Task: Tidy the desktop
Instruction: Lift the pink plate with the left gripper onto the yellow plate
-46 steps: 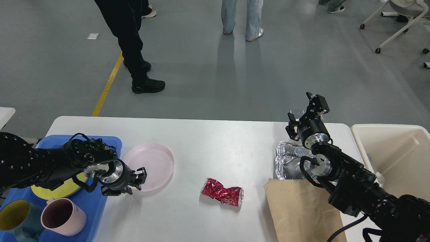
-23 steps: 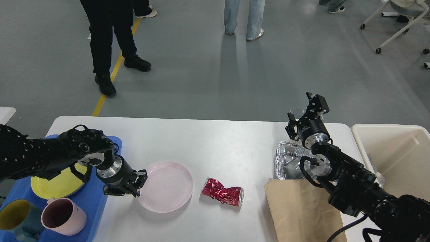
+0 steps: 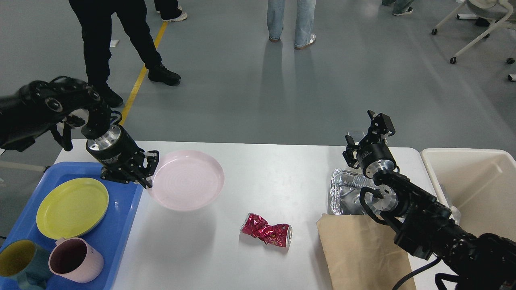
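- Left gripper: clamped on the near-left rim of the pink plate, which hangs tilted above the desktop, a soft shadow beneath it.
- Key relation: the blue tray lies to the left of and below the held plate; the yellow plate already rests in it, with free tray floor around it, so the carry likely runs leftward.
- Right gripper: raised over the far right edge, fingers parted, holding nothing.
- Crushed red can: lies on the desktop, long axis left-right, nearer the right arm and the beige bin.
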`<action>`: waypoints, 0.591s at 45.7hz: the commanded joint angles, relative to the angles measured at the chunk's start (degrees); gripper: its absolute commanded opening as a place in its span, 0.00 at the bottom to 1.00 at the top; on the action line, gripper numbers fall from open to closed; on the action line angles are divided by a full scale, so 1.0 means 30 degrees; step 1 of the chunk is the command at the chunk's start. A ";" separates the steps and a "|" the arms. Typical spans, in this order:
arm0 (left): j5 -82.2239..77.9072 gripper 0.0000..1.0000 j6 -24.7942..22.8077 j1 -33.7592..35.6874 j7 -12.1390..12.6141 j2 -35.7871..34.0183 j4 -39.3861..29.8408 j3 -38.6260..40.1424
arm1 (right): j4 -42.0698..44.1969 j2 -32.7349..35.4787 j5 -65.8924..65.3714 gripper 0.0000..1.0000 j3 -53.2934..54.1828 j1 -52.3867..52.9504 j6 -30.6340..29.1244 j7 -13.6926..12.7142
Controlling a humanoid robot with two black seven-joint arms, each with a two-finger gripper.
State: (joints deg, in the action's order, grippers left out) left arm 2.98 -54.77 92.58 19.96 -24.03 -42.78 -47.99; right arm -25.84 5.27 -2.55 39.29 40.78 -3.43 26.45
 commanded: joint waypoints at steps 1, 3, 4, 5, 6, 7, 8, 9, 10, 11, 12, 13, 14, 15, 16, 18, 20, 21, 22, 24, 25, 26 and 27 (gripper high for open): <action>0.0002 0.00 -0.0076 0.1890 0.0027 -0.1127 -0.0036 0.0029 | 0.0000 0.0001 0.0000 1.00 0.0000 0.0000 0.0000 0.0000; 0.0002 0.00 -0.0076 0.2533 0.0027 -0.1567 -0.0036 0.0029 | 0.0000 0.0001 0.0000 1.00 0.0000 0.0000 0.0000 0.0000; 0.0002 0.00 -0.0076 0.2827 0.0027 -0.1743 -0.0036 0.0029 | 0.0000 0.0001 0.0000 1.00 0.0000 0.0000 0.0000 0.0000; 0.0002 0.00 -0.0076 0.3091 0.0027 -0.1890 -0.0036 0.0029 | 0.0000 0.0001 0.0000 1.00 0.0000 0.0000 0.0000 0.0000; 0.0002 0.00 -0.0076 0.3354 0.0027 -0.2036 -0.0036 0.0029 | 0.0000 0.0001 0.0000 1.00 0.0000 0.0000 0.0000 0.0000; 0.0002 0.00 -0.0076 0.3589 0.0027 -0.2154 -0.0007 0.0029 | 0.0000 0.0001 0.0000 1.00 0.0000 0.0000 0.0000 0.0000; 0.0002 0.00 -0.0076 0.3794 0.0027 -0.2242 -0.0036 0.0029 | 0.0000 0.0001 0.0000 1.00 0.0000 0.0000 0.0000 0.0000; 0.0002 0.00 -0.0076 0.3971 0.0027 -0.2301 -0.0007 0.0029 | 0.0000 0.0001 0.0000 1.00 0.0000 0.0000 0.0000 0.0000; 0.0002 0.00 -0.0076 0.4117 0.0027 -0.2359 -0.0007 0.0029 | 0.0000 0.0001 0.0000 1.00 0.0000 0.0000 0.0000 0.0000; -0.0028 0.00 -0.0076 0.4206 0.0027 -0.2389 -0.0007 0.0029 | 0.0000 0.0001 0.0000 1.00 0.0000 0.0000 0.0000 0.0000; -0.0028 0.00 -0.0076 0.4265 0.0027 -0.2418 -0.0007 0.0029 | 0.0000 0.0001 0.0000 1.00 0.0000 0.0000 0.0000 0.0000; -0.0028 0.00 -0.0076 0.4294 0.0027 -0.2419 -0.0007 0.0029 | 0.0000 0.0001 0.0000 1.00 0.0000 0.0000 0.0000 0.0000; -0.0028 0.00 -0.0076 0.4295 0.0027 -0.2419 -0.0007 0.0029 | 0.0000 0.0001 0.0000 1.00 0.0000 0.0000 0.0000 0.0000; -0.0028 0.00 -0.0076 0.4295 0.0027 -0.2419 -0.0007 0.0000 | 0.0000 0.0001 0.0000 1.00 0.0000 0.0000 0.0000 0.0000; -0.0028 0.00 -0.0076 0.4266 0.0027 -0.2448 -0.0007 -0.0001 | 0.0000 0.0001 0.0000 1.00 0.0000 0.0000 0.0000 0.0000; -0.0028 0.00 -0.0076 0.4149 0.0027 -0.2506 -0.0007 -0.0030 | 0.0000 0.0001 0.0000 1.00 0.0000 0.0000 0.0000 0.0000; -0.0028 0.00 -0.0076 0.4002 0.0027 -0.2594 0.0051 -0.0088 | 0.0000 0.0001 0.0000 1.00 0.0000 0.0000 0.0000 0.0000; -0.0028 0.00 -0.0076 0.3915 0.0027 -0.2739 0.0110 -0.0176 | 0.0000 0.0001 0.0000 1.00 0.0000 0.0000 0.0000 0.0000; -0.0028 0.00 -0.0076 0.3769 0.0027 -0.2973 0.0168 -0.0205 | 0.0000 0.0001 0.0000 1.00 0.0000 0.0000 0.0000 0.0000; -0.0028 0.00 -0.0076 0.3185 -0.0002 -0.3587 0.0314 -0.0206 | 0.0000 0.0001 0.0000 1.00 0.0000 0.0000 0.0000 0.0000; -0.0028 0.00 -0.0076 0.2775 -0.0003 -0.3938 0.0373 -0.0177 | 0.0000 0.0001 0.0000 1.00 0.0000 0.0000 0.0000 0.0000; -0.0028 0.00 -0.0076 0.2365 -0.0003 -0.4290 0.0461 -0.0089 | 0.0000 0.0001 0.0000 1.00 0.0000 0.0000 0.0000 0.0000; -0.0057 0.00 -0.0076 0.2013 -0.0003 -0.4642 0.0665 -0.0060 | 0.0000 0.0001 0.0000 1.00 0.0000 0.0000 -0.0029 0.0000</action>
State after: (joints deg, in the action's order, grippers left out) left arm 2.90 -55.01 103.30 20.03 -33.45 -42.21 -48.47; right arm -25.84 5.27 -2.55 39.29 40.78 -3.43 26.45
